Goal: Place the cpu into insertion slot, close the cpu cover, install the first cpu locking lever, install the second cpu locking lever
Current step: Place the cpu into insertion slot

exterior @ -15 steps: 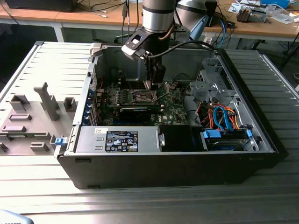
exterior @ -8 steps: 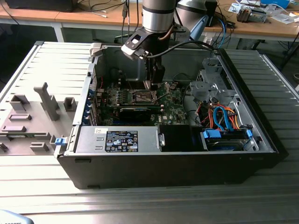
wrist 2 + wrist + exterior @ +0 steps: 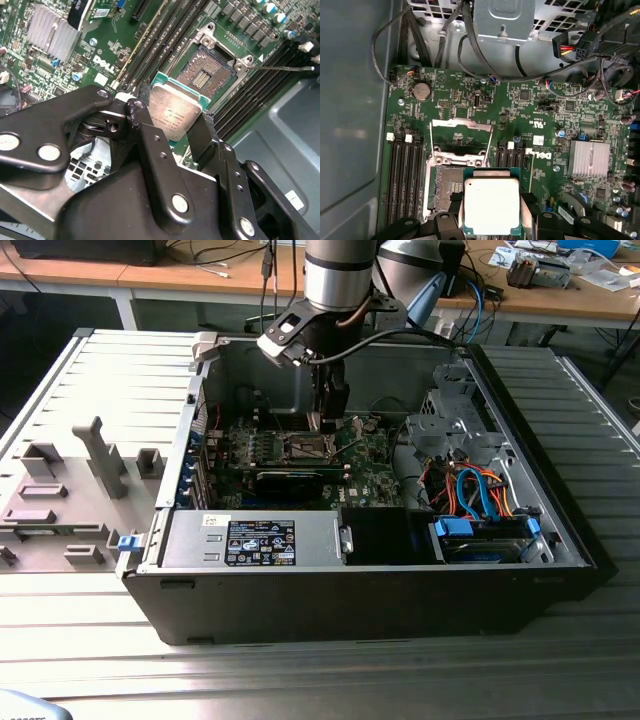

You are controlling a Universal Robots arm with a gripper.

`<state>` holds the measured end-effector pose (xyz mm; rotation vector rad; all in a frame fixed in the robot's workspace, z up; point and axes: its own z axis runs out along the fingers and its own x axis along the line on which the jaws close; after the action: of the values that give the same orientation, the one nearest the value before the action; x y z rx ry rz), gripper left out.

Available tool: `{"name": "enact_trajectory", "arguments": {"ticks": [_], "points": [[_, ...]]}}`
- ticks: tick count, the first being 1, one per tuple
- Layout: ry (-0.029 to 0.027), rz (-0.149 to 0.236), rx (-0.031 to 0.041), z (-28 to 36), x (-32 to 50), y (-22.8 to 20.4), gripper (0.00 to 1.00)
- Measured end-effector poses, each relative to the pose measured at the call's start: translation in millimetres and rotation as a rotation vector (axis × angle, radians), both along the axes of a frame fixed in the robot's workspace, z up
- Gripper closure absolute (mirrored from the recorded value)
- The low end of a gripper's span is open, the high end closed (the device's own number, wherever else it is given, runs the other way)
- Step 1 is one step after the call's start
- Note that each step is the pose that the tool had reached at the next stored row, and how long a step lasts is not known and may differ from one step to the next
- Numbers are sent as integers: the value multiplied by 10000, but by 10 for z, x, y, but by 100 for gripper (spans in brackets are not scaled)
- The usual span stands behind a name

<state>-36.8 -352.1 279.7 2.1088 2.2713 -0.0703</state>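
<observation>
In the exterior view, we see the silver-grey jointed robot arm (image 3: 338,280) pointing straight down from the upper centre of the frame into the open black computer case (image 3: 350,605). Its black gripper (image 3: 324,422) hangs just above the green circuit board (image 3: 370,465).

In the second wrist view, the two black fingers (image 3: 150,145) are clamped on opposite edges of the small square silver-topped cpu (image 3: 175,112). It is held tilted, just short of the dark square insertion slot (image 3: 205,75), whose contacts lie bare.

In the first wrist view, the cpu (image 3: 491,205) partly overlaps the insertion slot (image 3: 447,187), and the thin silvery cpu cover (image 3: 462,124) stands open beyond it.
</observation>
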Motion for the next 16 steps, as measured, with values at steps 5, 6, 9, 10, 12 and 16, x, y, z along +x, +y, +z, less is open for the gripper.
{"name": "enact_trajectory", "arguments": {"ticks": [5, 6, 9, 10, 12, 16], "points": [[0, -408, 230, -2, 0, 0, 46], [0, -472, 295, -2, 0, 0, 46], [1, -498, 352, -3, -1, 1, 46], [1, -495, 354, -3, 0, 0, 46], [2, -492, 353, -3, 0, 0, 46], [2, -490, 353, -9, -4, 0, 46]]}}
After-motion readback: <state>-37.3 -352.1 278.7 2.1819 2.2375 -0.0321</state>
